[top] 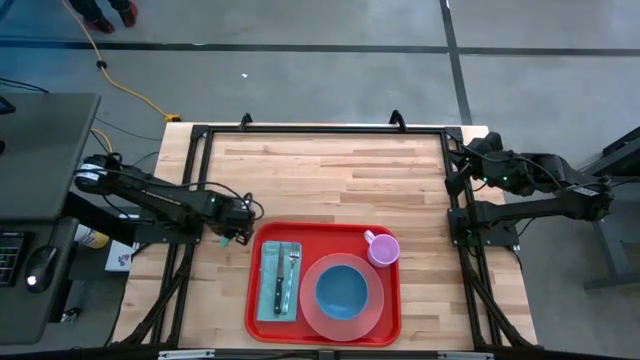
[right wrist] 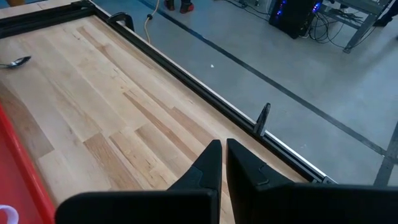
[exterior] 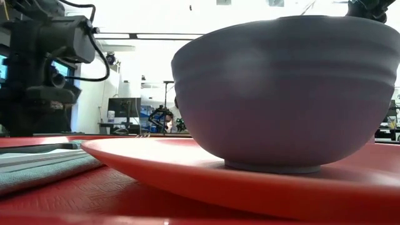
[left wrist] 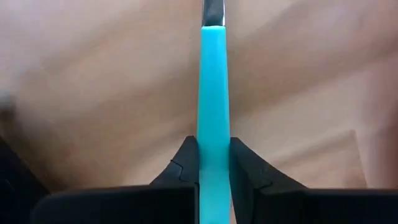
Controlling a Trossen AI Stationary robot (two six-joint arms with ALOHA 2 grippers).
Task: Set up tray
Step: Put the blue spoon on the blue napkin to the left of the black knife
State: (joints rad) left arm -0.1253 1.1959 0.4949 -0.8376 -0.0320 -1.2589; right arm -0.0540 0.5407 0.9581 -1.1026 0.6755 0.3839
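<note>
A large red plastic rectangular tray (top: pixel 323 330) with rounded corners and a raised rim lies flat on the pale wooden tabletop (top: pixel 330 180), near its front edge and roughly centred.

The left gripper (top: pixel 236 231) sits low over the tabletop just beside the tray's left rear corner, outside the rim. In the left wrist view its two dark fingers (left wrist: pixel 184 168) are clamped on a slim turquoise handle (left wrist: pixel 212 112), which runs straight out from between them and ends in a bit of shiny metal at its far tip. In the right wrist view, a small metal spoon bowl (right wrist: pixel 17 61) shows far off on the bare wood.

The right gripper (top: pixel 457 165) waits at the right rear edge of the tabletop, well apart from the tray, which lies forward and to its left. Its fingers (right wrist: pixel 204 168) are nearly pressed together with nothing between them.

On the tray, nearest the left fingers, a grey-green folded cloth napkin (top: pixel 265 290) carries a dark-handled knife (top: pixel 279 285) and a metal fork (top: pixel 293 275) laid side by side. Farther from those fingers stands a round translucent pink plate (top: pixel 372 310) with a blue ceramic bowl (top: pixel 341 290) on it. A small lilac plastic mug (top: pixel 384 249) stands at the tray's right rear corner, just beside the plate.
</note>
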